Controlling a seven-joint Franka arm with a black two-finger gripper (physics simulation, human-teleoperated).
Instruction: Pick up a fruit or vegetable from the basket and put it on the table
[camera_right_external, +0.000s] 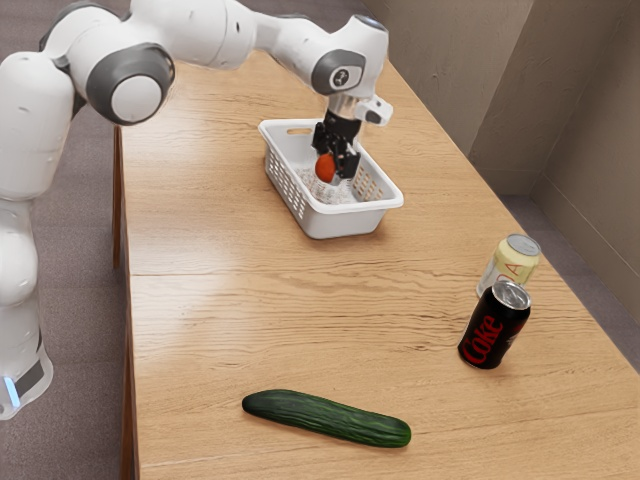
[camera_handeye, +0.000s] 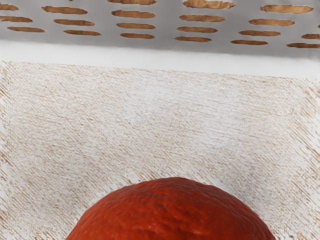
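Round red-orange fruit (camera_right_external: 325, 167), pebbled of skin, inside the white basket (camera_right_external: 342, 222), with the claw (camera_right_external: 335, 166) reaching down to it. From where I stand I cannot tell whether the claw is spread around the fruit or pinching it, nor whether the fruit bears on the basket's floor (camera_handeye: 150, 120). In the wrist view the fruit lies close under the hand, the slotted wall (camera_handeye: 167, 31) standing beyond it.

Step in hand, as judged: securing the fruit. The claw should straddle its widest part, since a grip high on a round body tends to squeeze it out downward. Pressure is best firm but moderate and equal from both sides; a short trial lift would show whether the hold is sound.

The lift should run straight up until fruit and claw alike clear the rim (camera_right_external: 372, 207); sideways travel begun too soon may catch the wall and drag the basket along.

Farther out, the wooden surface (camera_right_external: 250, 310) offers bare room between the basket and the cucumber (camera_right_external: 326, 418), well apart from the black can (camera_right_external: 494, 326) and the pale yellow can (camera_right_external: 516, 262). The fruit should touch down there before a slow release, being of a shape likely to roll.
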